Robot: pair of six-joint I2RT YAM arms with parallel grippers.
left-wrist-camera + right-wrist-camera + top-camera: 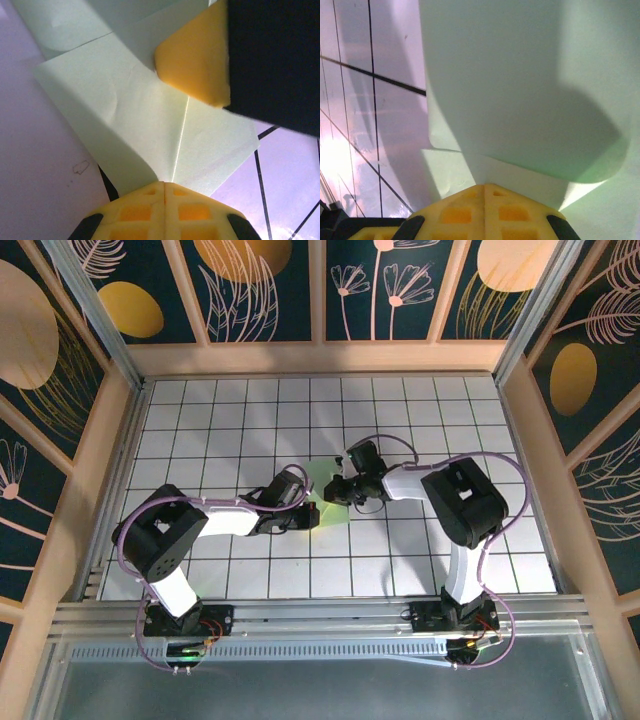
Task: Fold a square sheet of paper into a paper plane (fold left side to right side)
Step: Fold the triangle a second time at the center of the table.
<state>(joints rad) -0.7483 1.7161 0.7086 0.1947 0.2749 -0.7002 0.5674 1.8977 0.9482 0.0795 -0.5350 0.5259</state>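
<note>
- Sheet of paper [322,481] lies on the white grid table [200,420] at the middle of the top view, between my two grippers.
- Left gripper [165,186] is clenched at the bottom of its wrist frame, its tips touching the paper where a crease ends. I cannot tell whether paper is nipped between them.
- Right gripper [485,187] is clenched too. One of its fingers [195,60] presses the sheet, upper right of the left wrist frame.
- It is pale mint green, in layered flaps, with one flap raised across the right wrist frame.
</note>
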